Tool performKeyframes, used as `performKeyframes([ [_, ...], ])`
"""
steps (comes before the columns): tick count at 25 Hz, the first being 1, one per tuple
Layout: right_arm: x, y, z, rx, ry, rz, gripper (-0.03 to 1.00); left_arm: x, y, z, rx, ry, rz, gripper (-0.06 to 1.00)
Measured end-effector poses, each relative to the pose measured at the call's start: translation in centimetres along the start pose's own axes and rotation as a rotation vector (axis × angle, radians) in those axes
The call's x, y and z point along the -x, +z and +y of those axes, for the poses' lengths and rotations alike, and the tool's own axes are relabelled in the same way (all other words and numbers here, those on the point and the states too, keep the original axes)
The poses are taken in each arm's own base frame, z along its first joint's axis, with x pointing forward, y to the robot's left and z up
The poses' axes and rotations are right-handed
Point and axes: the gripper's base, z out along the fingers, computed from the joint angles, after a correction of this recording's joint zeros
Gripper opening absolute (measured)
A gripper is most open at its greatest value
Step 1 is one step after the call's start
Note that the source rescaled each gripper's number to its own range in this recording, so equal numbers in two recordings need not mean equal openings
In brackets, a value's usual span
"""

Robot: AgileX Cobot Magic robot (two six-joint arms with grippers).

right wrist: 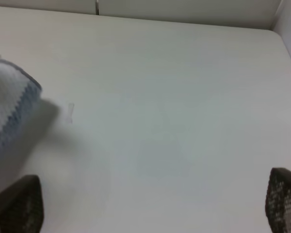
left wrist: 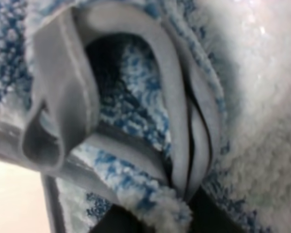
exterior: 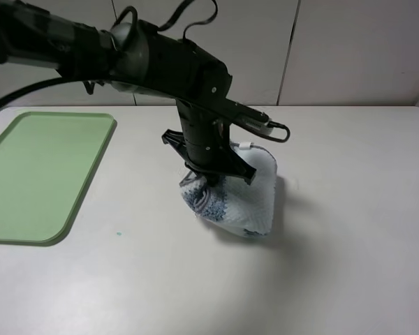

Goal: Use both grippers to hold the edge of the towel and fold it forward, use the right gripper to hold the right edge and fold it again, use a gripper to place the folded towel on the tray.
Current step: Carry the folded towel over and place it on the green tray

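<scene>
- One towel (exterior: 241, 199) sits bunched near the middle of the white table (exterior: 349, 265), and it looks folded over on itself, so I judge both folds done.
- Its near end seems to rest on the table, while its top is gathered up under the left gripper (exterior: 204, 183); whether any part hangs clear I cannot tell.
- Seen from the left wrist, the grey hem (left wrist: 182, 97) curls in several stacked layers over blue and white terry, and the cloth fills the picture.
- That gripper's fingers are pinched shut on the bunched cloth at its left side, with the black arm coming in from the far left.
- Off on the right, the right gripper (right wrist: 150, 206) stands with its two fingers spread wide and nothing between them; only bare table lies ahead of it, and a corner of the towel shows at the edge of its view.
- Left of the towel, well apart from it, lies the light-green tray (exterior: 91, 178), and nothing rests on it.
- What remains, as I judge it, is the last step: carrying the bundle left and setting it down on the tray, then letting go.
- Loose layers could slip or unfold on the way, so the grip needs to hold all of them.
</scene>
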Motion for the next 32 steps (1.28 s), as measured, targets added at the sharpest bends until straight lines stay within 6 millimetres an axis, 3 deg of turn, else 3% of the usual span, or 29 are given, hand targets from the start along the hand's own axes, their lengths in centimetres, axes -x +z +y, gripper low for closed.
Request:
performKeyframes([
  [24,0.0,0.0,0.0,0.002,0.001,0.0,1.0,-0.8,-3.9,14.6,0.112,-0.166,0.082,0.09],
  [32,0.0,0.0,0.0,0.002,0.001,0.0,1.0,-4.3,-4.1,20.3,0.136,-0.277,0.128,0.09],
])
